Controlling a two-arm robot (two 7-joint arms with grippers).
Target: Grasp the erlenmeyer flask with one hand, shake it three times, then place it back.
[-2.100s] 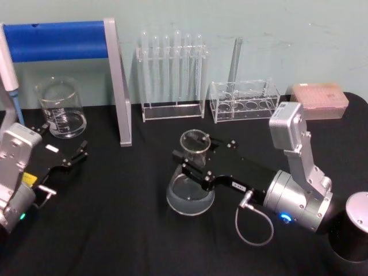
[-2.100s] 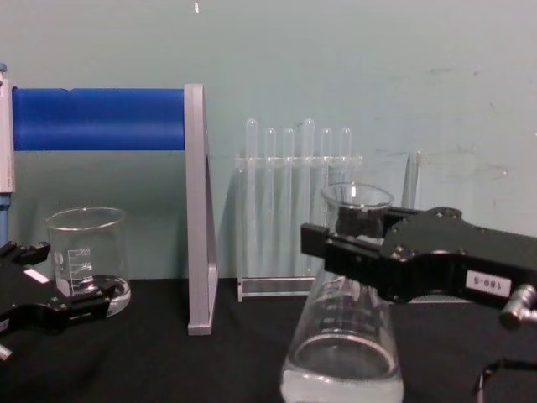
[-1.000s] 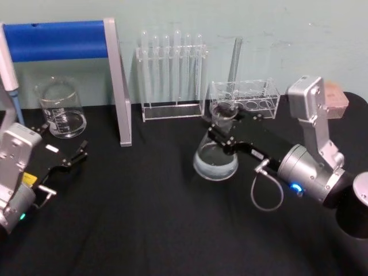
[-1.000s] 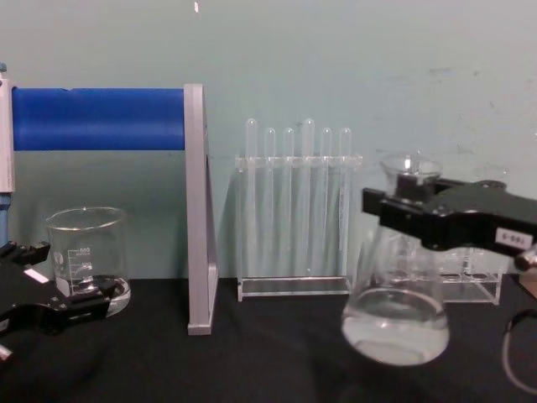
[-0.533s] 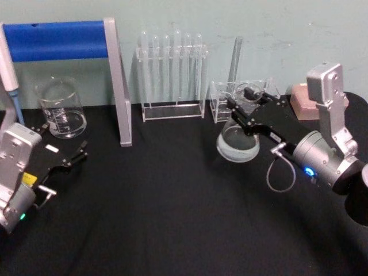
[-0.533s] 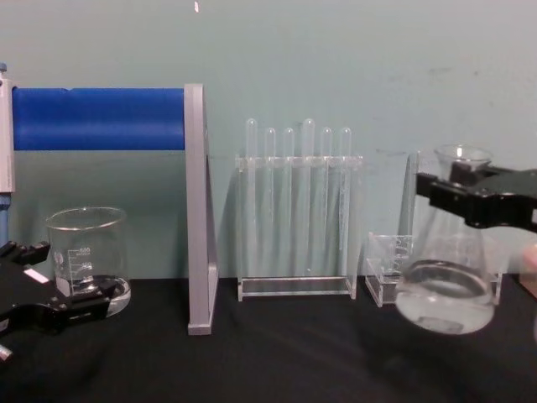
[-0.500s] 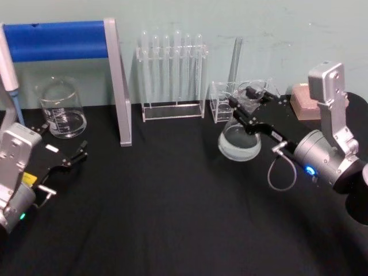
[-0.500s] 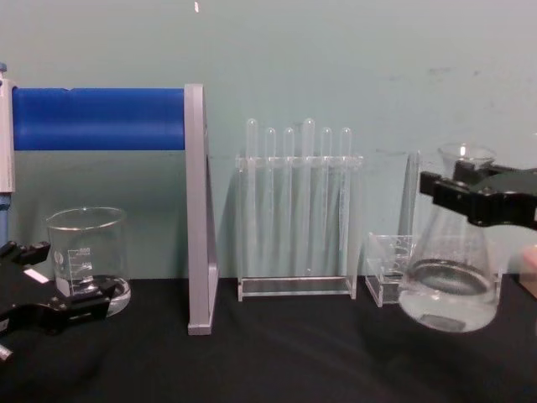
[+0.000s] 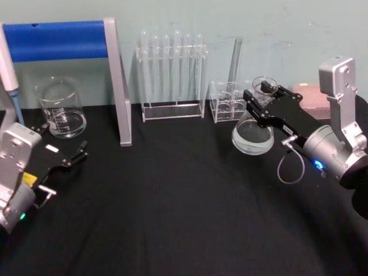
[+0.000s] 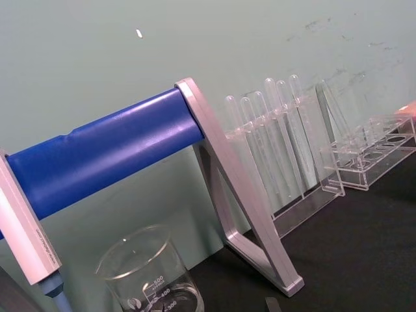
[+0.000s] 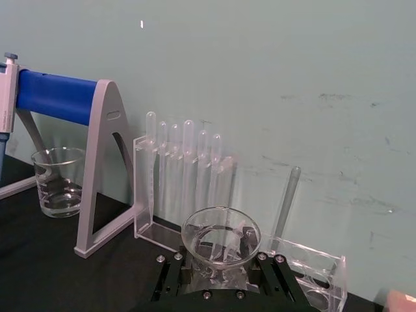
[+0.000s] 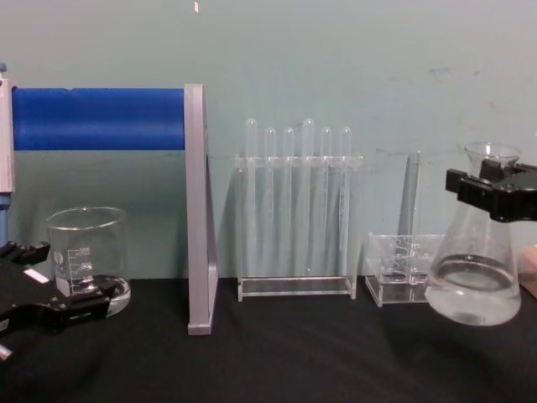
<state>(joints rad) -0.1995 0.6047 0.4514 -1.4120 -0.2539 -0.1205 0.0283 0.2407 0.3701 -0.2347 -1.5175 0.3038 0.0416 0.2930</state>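
The erlenmeyer flask (image 9: 252, 134) is clear glass with a little clear liquid in its wide base. It hangs tilted above the black cloth at the right, just in front of the small clear rack. My right gripper (image 9: 264, 96), the hand, is shut on its neck below the flared rim. From the chest the flask (image 12: 474, 285) is at the right edge, with the black jaws (image 12: 495, 195) clamped across its neck. The right wrist view looks down into the flask's rim (image 11: 221, 236). My left gripper (image 9: 64, 141) rests open at the left, near the beaker.
A glass beaker (image 9: 60, 109) stands at the back left under a pipette stand with a blue bar (image 9: 57, 40). A rack of test tubes (image 9: 171, 75) and a small clear rack (image 9: 227, 102) line the back. A pink box (image 9: 313, 95) sits at the far right.
My right gripper has carried the flask from the middle of the table to the right and farther back, lifting it off the cloth. The left arm has not moved.
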